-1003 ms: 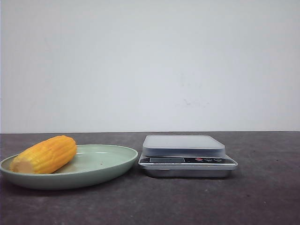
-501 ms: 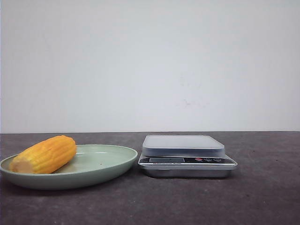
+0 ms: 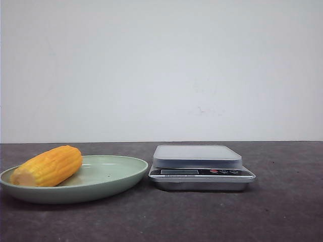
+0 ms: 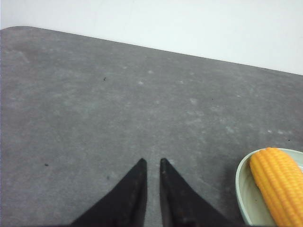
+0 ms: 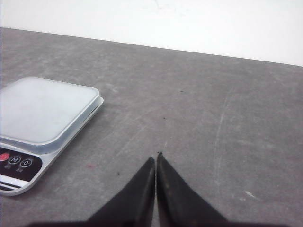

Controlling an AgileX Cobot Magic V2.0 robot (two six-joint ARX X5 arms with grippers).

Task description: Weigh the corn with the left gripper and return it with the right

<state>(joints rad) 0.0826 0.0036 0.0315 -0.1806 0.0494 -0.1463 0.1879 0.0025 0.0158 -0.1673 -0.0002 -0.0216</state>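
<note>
The job looks like it has not started yet: the corn lies on its side in the plate at the lower left of the front view, and nothing rests on the scale, which sits just beside the plate near the middle. The corn is short and fat, yellow-orange with bumpy rows, and its paler cut end points to the left edge. The plate is pale green, round, shallow and smooth. The scale has a flat, frosted top, a shiny metal base and small round buttons on its front strip. The table is dark grey and a bit speckled. In the left wrist view, the left end effector has two pointed black fingers nearly together with only a thin gap, and it holds nothing; the corn peeks in at the lower right of that frame. In the right wrist view, the right end effector has its tips pressed together, empty, with the scale at the left. Next, I think the left end effector must spread wide and reach over to the corn.
</note>
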